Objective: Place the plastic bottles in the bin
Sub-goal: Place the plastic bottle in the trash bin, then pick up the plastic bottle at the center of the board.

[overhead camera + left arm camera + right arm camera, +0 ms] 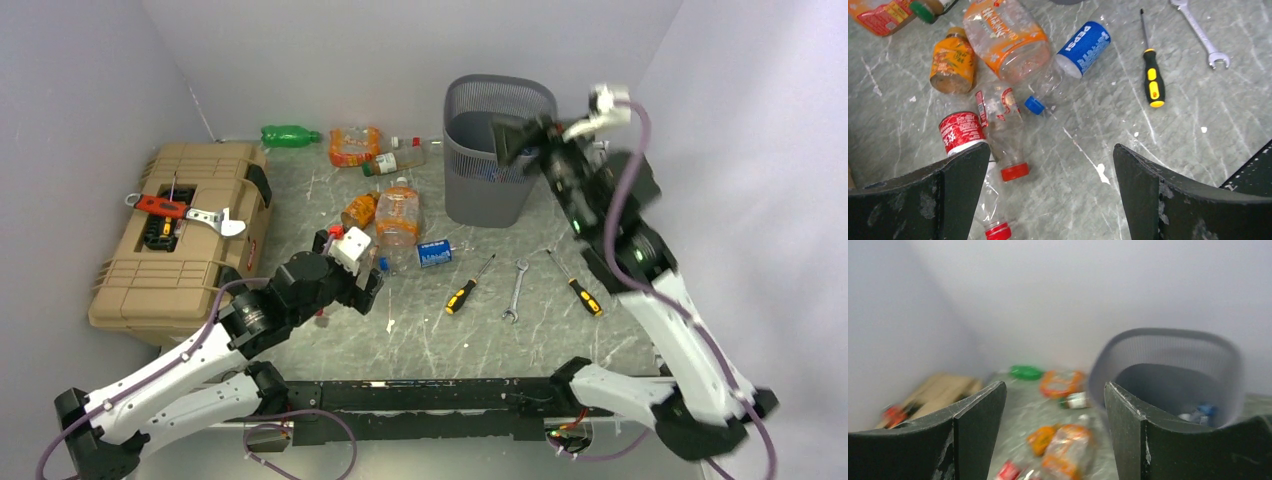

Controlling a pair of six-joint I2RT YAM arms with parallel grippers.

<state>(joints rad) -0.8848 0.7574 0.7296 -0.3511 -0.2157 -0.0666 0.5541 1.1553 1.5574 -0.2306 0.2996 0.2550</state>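
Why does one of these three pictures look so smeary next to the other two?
Right wrist view: blurred all over, apparently motion blur, with the dark grey mesh bin and green plastic bottle only soft shapes. Left wrist view: sharp, and the lettering on the blue-labelled clear plastic bottle is readable. Top external view: evenly lit, only soft shadows.

We see the bin [497,150] as dark grey plastic mesh, matt. Left of the bin, the bottles [398,212] are thin clear plastic, glossy and crumpled, with shiny printed labels; the table [560,330] under them looks smooth, marbled grey-green, flecked with white scuffs. In front of the bin, the wrench [515,290] is bare bright metal. Far left of the bin, the toolbox [175,240] is tan ribbed plastic, matt.
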